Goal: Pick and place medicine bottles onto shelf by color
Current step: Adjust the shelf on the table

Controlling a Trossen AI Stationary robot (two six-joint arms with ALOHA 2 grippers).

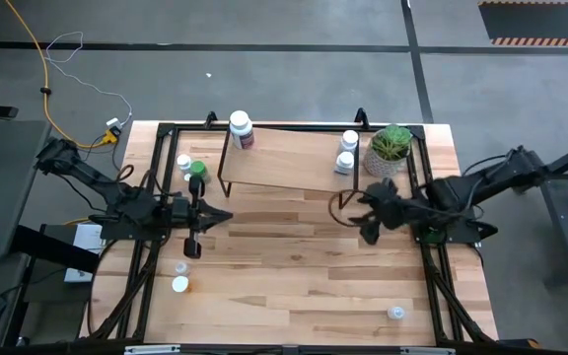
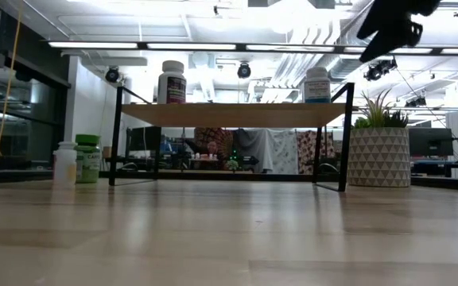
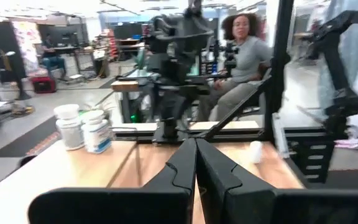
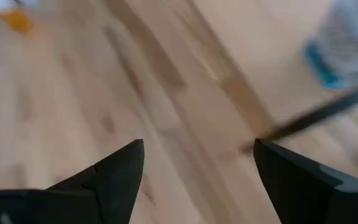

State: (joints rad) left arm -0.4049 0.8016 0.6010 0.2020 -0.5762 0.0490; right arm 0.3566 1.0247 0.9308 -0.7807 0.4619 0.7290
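- The low light-wood shelf on thin black legs is stood at the far middle of the wooden counter.
- A dark-labelled, white-capped bottle is kept at the shelf's left end and two white, blue-labelled bottles at its right, apparently sorted by colour.
- The right hand is spread wide and empty, just near of the shelf's right end (presumably ready for another pick).
- The left hand is clenched on nothing, parked left of centre.
- More bottles are left loose: a green-capped one by the shelf's left end, small white ones nearer.

Shelf light wood, black legs; plant pot white, triangle-patterned; left bottle green; table pale wood
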